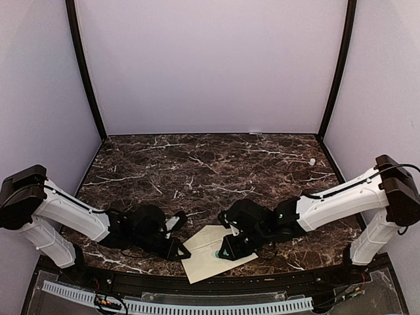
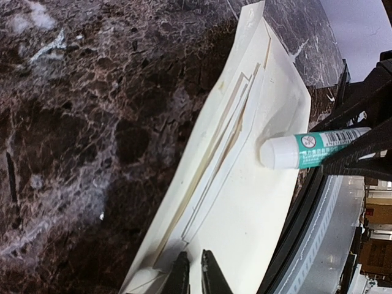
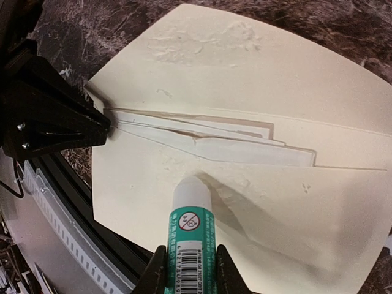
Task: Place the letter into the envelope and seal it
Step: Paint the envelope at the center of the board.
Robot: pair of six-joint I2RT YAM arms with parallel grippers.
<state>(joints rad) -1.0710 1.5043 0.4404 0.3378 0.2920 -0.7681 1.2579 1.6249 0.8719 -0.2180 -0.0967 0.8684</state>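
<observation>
- Glue stick [image 3: 191, 220] is nearest you in the right wrist view. Your right end effector [image 3: 191, 272] is clamped on its green barrel, with the white end pointing out over the envelope [image 3: 245, 61].
- You cannot tell from these views whether that white end touches the paper or hangs just above it. It also looks rounded like a cap, so check that before you count on any glue.
- Your envelope lies flat on the worktop [image 1: 197, 164] at its near edge, between your two end effectors.
- Whiter sheet edges show in layers along the envelope's mouth. They look like the letter [image 3: 245, 150], which seems to be tucked in already, with only a thin strip showing.
- Your left end effector [image 2: 195, 275] sits at the envelope's edge on the side away from the stick. Its fingers are almost together and appear to pinch the paper there.
- Judged from this, you are on the sealing step, with insertion done or nearly done.
- Next, you should draw the stick along the flap's edge with light pressure while the left pinch keeps the envelope from sliding.
- Watch that the stick does not drag or wrinkle the paper. Then fold the flap over the mouth and press it down.
</observation>
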